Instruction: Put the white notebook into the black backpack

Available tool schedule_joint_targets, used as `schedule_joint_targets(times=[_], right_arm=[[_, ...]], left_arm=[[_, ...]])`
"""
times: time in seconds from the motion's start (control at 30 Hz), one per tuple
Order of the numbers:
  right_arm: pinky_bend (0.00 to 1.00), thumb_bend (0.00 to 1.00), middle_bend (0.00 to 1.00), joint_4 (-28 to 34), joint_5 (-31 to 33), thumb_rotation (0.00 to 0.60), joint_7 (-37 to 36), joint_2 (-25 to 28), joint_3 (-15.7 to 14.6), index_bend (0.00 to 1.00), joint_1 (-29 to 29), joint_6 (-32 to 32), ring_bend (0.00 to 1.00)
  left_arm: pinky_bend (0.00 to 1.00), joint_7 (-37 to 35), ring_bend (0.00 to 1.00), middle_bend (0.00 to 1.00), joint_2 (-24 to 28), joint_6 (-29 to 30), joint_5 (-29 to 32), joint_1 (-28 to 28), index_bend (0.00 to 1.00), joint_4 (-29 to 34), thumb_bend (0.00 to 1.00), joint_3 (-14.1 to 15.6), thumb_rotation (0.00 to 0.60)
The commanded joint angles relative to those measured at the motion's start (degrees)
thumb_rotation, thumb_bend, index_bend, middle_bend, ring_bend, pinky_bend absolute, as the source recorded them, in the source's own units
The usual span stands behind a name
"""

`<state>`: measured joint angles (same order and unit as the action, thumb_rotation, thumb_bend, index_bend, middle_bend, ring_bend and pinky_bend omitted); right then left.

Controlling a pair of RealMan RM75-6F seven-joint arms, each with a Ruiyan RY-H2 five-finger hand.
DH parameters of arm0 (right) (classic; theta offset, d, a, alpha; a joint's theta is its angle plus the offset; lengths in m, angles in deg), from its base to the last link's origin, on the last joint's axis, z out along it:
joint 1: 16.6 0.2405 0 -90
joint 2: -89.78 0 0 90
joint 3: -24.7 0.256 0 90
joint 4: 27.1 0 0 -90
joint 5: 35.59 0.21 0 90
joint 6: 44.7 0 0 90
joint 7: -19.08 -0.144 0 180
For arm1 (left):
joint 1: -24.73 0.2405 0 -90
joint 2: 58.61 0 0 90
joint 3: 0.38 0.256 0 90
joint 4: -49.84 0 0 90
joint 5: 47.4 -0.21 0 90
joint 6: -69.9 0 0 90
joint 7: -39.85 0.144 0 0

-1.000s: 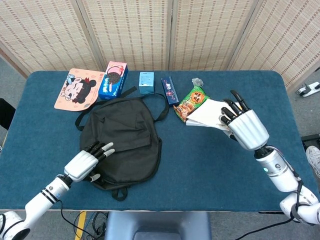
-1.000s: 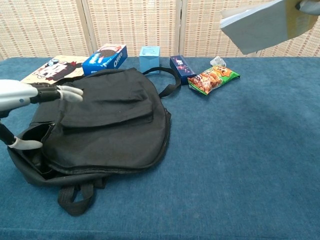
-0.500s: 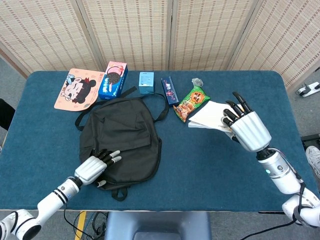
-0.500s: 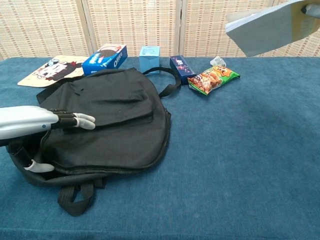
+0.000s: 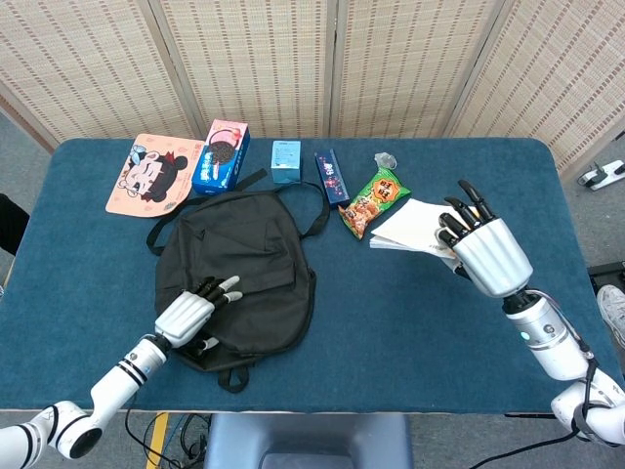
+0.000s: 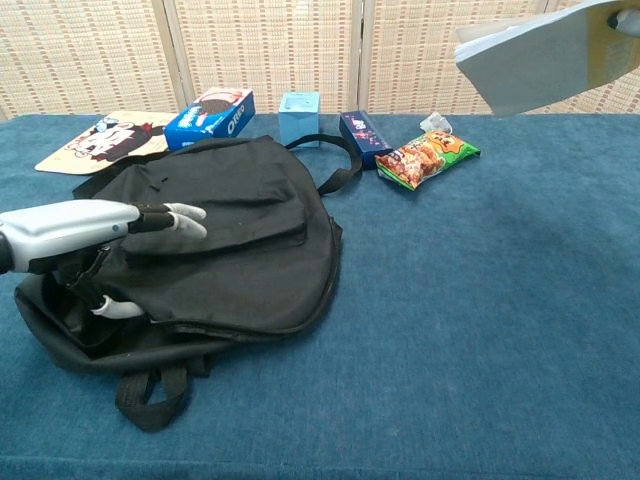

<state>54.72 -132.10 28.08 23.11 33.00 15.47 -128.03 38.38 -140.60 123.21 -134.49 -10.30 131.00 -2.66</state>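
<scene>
The black backpack [image 5: 239, 269] lies flat on the blue table, left of centre, its opening at the near-left edge [image 6: 65, 305]. My left hand [image 5: 195, 315] is on that near edge. Its fingers [image 6: 165, 216] lie on top of the fabric and its thumb [image 6: 118, 309] is tucked under the flap, so it grips the top layer. My right hand [image 5: 485, 252] holds the white notebook [image 5: 410, 223] above the table to the right of the backpack. From the chest view the notebook [image 6: 545, 52] hangs high at the top right, tilted.
Along the far edge lie a cartoon pad [image 5: 153, 173], an Oreo box [image 5: 222, 156], a light blue box [image 5: 286, 160], a dark blue box [image 5: 332, 176], a snack bag [image 5: 375, 200] and a crumpled wrapper [image 5: 387, 159]. Backpack straps [image 6: 150, 395] trail at the near edge.
My left hand moved down and a little further onto the backpack, then got its thumb under the flap. The right hand and notebook drifted a little to the right.
</scene>
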Motion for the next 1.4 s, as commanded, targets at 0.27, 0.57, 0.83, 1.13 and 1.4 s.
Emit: schedule_joint_targets(times=[0.27,0.57,0.83,1.13,1.4], right_arm=[[0.08,0.52,0.46,-0.69,-0.25,0.600,-0.74,-0.58,0.53,0.68,-0.15,-0.32,0.23],[0.08,0.52,0.46,-0.84,-0.61,0.600,-1.23,-0.69,1.00,0.68,-0.23,-0.72,0.23],[0.08,0.52,0.46,0.09,-2.02,0.600,-2.18,-0.39,1.13,0.68,-0.30,-1.87,0.23],[0.08,0.52,0.46,5.29,-9.55,0.600,-4.76,-1.01,0.41,0.69,1.16,-5.37,0.23],[0.08,0.52,0.47,10.31,-15.07,0.600,-7.15,-3.27,1.07,0.69,3.74,-7.26,0.24]], left_arm=[[0.00,-4.63,0.13,0.10,-3.38,6.41,-0.38,1.28,0.60,-4.58,0.27,-1.19,0.600],[0.02,-6.79,0.20,0.22,-4.51,7.81,0.27,1.23,0.72,-6.25,0.41,-1.63,0.600],[0.03,-8.14,0.23,0.28,-5.08,10.16,2.53,1.55,0.76,-6.65,0.45,-4.05,0.600],[0.04,-7.84,0.23,0.28,-3.18,9.38,10.86,0.38,0.77,-3.07,0.45,-11.07,0.600],[0.04,-3.71,0.23,0.28,-1.91,5.17,19.56,-2.43,0.76,-2.04,0.45,-15.88,0.600]])
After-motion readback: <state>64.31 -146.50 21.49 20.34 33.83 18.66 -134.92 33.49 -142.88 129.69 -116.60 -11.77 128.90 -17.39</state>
